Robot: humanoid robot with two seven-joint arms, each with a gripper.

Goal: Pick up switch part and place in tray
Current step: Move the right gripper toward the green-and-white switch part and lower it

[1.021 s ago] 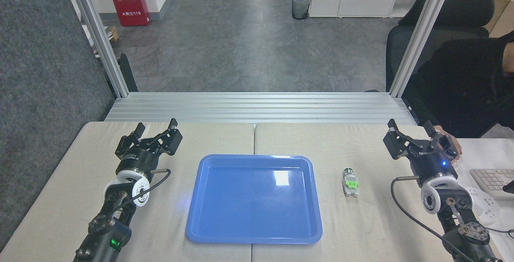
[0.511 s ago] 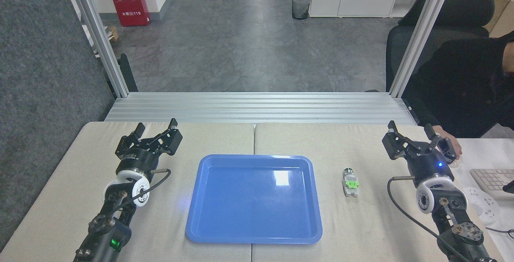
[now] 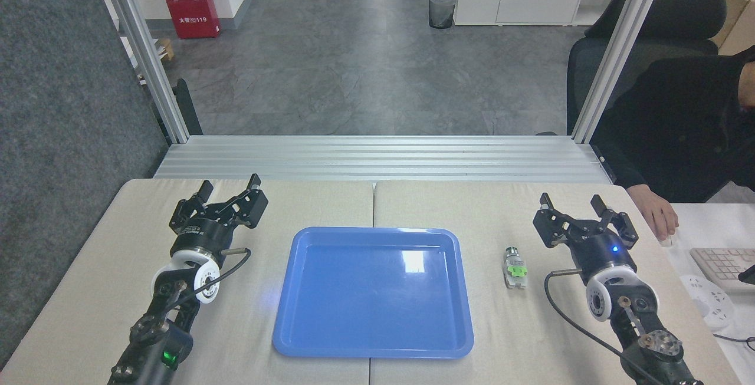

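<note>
Jaws are standing apart on both the left gripper (image 3: pixel 229 191) and right gripper (image 3: pixel 572 204), gripping nothing. Switch part (image 3: pixel 515 267) is lying on the table (image 3: pixel 519 338), between the tray (image 3: pixel 373 292) and the table's right edge.

Switch part (image 3: pixel 515 267) on table between tray (image 3: pixel 283 326), right gripper (image 3: pixel 572 203).

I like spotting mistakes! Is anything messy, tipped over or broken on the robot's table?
Nothing looks broken or spilled. The switch part lies on its side on the table, right of the tray, which holds nothing. A person's hand rests at the table's right edge, near the right gripper.
</note>
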